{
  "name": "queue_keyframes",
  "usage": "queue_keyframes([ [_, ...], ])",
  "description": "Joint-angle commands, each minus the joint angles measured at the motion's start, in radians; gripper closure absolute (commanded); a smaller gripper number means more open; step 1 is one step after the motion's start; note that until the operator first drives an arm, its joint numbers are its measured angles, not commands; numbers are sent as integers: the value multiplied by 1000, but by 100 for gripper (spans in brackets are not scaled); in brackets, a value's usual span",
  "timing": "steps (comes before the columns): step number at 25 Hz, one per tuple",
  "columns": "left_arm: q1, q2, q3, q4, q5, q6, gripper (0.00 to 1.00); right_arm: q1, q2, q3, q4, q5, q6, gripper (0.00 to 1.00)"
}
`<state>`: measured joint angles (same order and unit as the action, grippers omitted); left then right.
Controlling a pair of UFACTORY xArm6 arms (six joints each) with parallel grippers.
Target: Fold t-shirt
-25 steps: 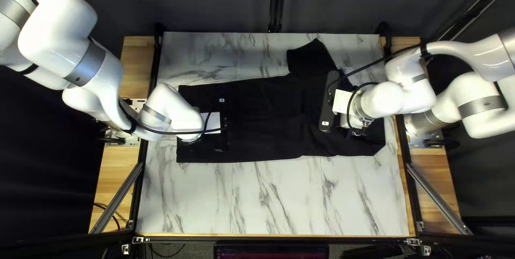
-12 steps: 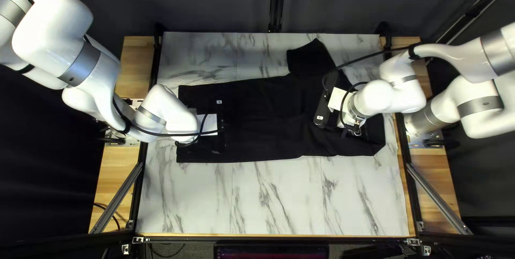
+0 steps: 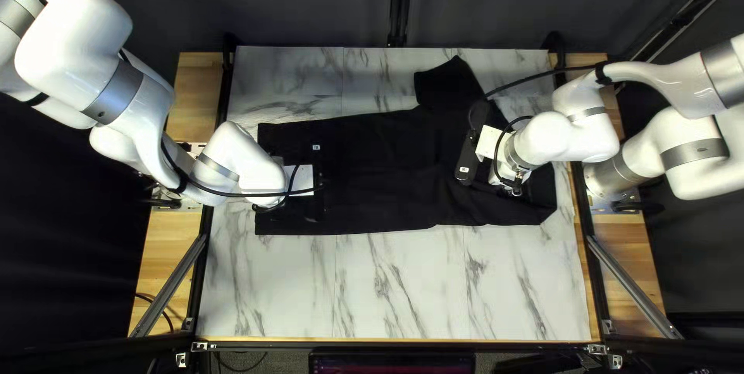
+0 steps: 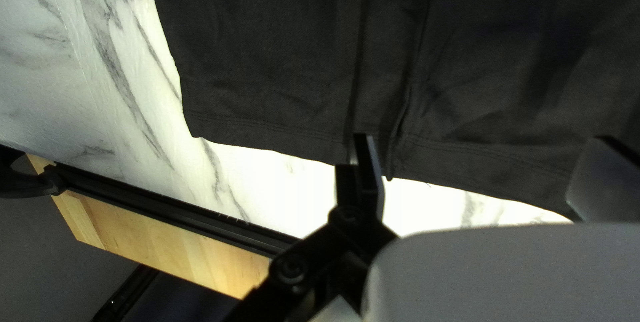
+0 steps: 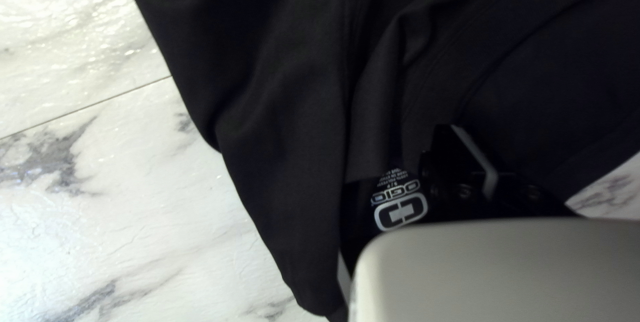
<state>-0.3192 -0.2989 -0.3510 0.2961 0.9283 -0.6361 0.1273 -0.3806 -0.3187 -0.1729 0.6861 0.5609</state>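
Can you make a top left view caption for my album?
My left arm and right arm reach over a black T-shirt on the marble-patterned table.

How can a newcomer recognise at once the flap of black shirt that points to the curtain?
Look at the marble-patterned table in the top left view: the black shirt lies across it. Its long far side runs to a short, angular flap aimed at the curtain. Unlike its neighbouring cloth, the flap has marble on both sides.

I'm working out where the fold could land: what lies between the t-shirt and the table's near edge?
A bare stretch of marble-patterned tabletop lies between the t-shirt and the near edge; the top left view shows it.
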Motion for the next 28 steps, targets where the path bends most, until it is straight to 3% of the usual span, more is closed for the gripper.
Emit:
queue_keyframes([
  [1, 0, 0, 0, 0, 0, 0, 0, 33, -5, 2, 12, -8, 25, 0],
  [12, 0, 0, 0, 0, 0, 0, 0, 65, 33, 20, -42, -75, 117, 0],
  [13, 0, 0, 0, 0, 0, 0, 0, 65, 37, 17, -43, -76, 119, 4],
  [14, 0, 0, 0, 0, 0, 0, 0, 65, 47, 12, -45, -82, 119, 12],
  [15, 0, 0, 0, 0, 0, 0, 0, 65, 55, 9, -44, -88, 116, 29],
  [17, 0, 0, 0, 0, 0, 0, 0, 62, 65, 5, -41, -95, 109, 100],
  [28, 0, 0, 0, 0, 0, 0, 0, 49, 72, -2, -30, -96, 77, 100],
])
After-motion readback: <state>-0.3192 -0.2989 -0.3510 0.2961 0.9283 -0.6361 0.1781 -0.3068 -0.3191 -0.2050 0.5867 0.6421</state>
